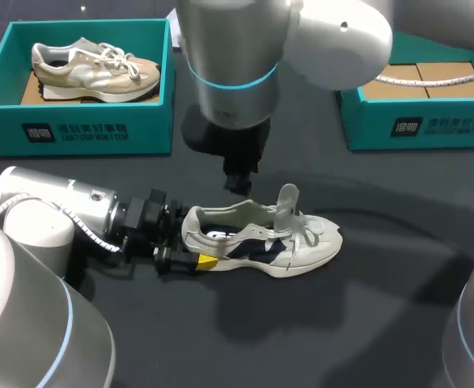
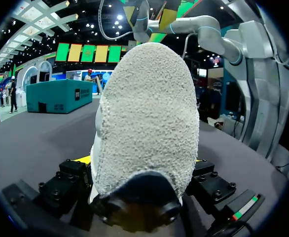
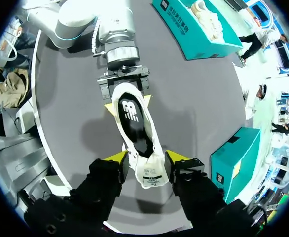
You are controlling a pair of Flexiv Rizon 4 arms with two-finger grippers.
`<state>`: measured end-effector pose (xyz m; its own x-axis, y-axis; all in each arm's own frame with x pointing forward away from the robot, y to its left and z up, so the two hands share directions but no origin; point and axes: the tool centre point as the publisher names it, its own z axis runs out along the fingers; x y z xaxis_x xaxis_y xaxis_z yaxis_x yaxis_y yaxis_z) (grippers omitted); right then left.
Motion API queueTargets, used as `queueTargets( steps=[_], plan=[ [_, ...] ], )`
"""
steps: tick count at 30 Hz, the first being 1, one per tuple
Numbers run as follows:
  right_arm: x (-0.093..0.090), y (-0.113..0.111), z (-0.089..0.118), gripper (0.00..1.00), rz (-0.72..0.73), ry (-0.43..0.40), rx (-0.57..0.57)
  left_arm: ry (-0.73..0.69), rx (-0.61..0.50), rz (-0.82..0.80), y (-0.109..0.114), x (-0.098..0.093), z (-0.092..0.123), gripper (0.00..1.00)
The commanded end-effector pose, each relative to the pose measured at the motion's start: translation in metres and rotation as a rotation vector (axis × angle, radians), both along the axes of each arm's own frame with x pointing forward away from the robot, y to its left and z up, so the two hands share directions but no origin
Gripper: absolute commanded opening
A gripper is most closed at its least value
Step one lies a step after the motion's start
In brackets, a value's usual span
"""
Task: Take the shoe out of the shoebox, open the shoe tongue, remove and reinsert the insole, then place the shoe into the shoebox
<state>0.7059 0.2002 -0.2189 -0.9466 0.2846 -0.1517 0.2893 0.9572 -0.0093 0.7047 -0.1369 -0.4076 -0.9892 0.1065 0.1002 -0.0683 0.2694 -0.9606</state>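
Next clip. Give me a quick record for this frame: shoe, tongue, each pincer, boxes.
shoe: on its sole on the table, outside both boxes
tongue: raised upright
left pincer: shut on the shoe's heel
right pincer: open, hanging above the shoe
left shoebox: holds a beige shoe
right shoebox: no shoe visible inside

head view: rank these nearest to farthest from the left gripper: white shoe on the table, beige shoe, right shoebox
1. white shoe, mid-table, its heel held in the left gripper
2. beige shoe, inside the left shoebox at the far left
3. right shoebox, at the far right
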Motion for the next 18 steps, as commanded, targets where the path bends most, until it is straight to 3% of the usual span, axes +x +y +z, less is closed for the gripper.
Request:
queueTargets(
  steps=[1, 4, 5, 6, 18],
  plan=[
    [0.001, -0.001, -0.013, 0.39, 0.072, 0.016, 0.042, 0.0, 0.002, 0.0, -0.001, -0.001, -0.001, 0.0],
    [0.0, 0.005, -0.019, 0.25, 0.124, 0.02, 0.04, 0.0, 0.002, 0.0, -0.001, -0.001, -0.001, 0.0],
    [0.0, 0.006, -0.02, 0.09, 0.145, 0.027, 0.041, 0.0, 0.002, 0.0, -0.001, -0.001, -0.001, 0.0],
    [-0.001, 0.007, -0.023, 0.0, 0.186, 0.046, 0.045, 0.0, 0.002, 0.0, -0.001, -0.001, -0.001, 0.0],
    [-0.002, 0.007, -0.025, 0.0, 0.191, 0.051, 0.042, 0.0, 0.002, 0.0, -0.001, -0.001, -0.001, 0.0]
  ],
)
